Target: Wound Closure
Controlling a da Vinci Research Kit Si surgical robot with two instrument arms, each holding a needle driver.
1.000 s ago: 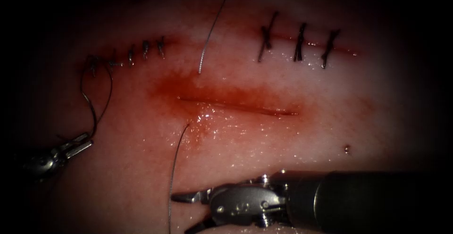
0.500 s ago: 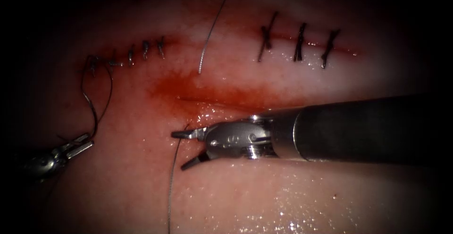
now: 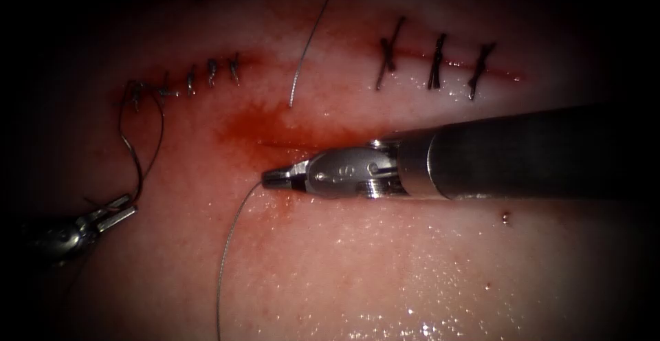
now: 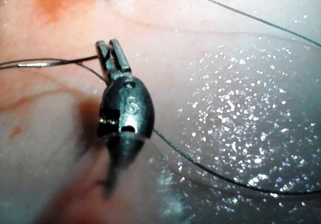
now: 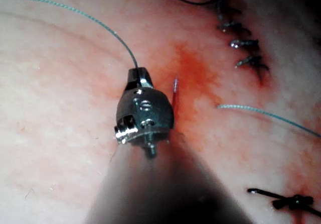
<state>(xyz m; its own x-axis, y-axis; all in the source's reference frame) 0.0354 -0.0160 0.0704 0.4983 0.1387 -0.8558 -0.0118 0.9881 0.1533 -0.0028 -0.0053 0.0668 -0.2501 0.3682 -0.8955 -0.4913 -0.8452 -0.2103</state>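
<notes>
Right gripper (image 3: 267, 176), open beside the thread 0.5 s ago, now has its jaws clenched on the thread (image 3: 230, 245) at the lower edge of the open cut (image 3: 275, 145), near the cut's left end; the shaft has risen to lie across the cut. The strand, straight before, now curves away from the jaws toward the lower frame edge. Left gripper (image 3: 118, 212) is unchanged at far left – jaws clenched on a dark thread loop (image 3: 141, 169) that runs up to the 5 stitches (image 3: 199, 74) at upper left. 3 dark stitches (image 3: 434, 62) close the wound at upper right. Red fluid (image 3: 254, 124) stains the tissue (image 3: 412, 272) around the cut – whether the needle is in view cannot be told.
</notes>
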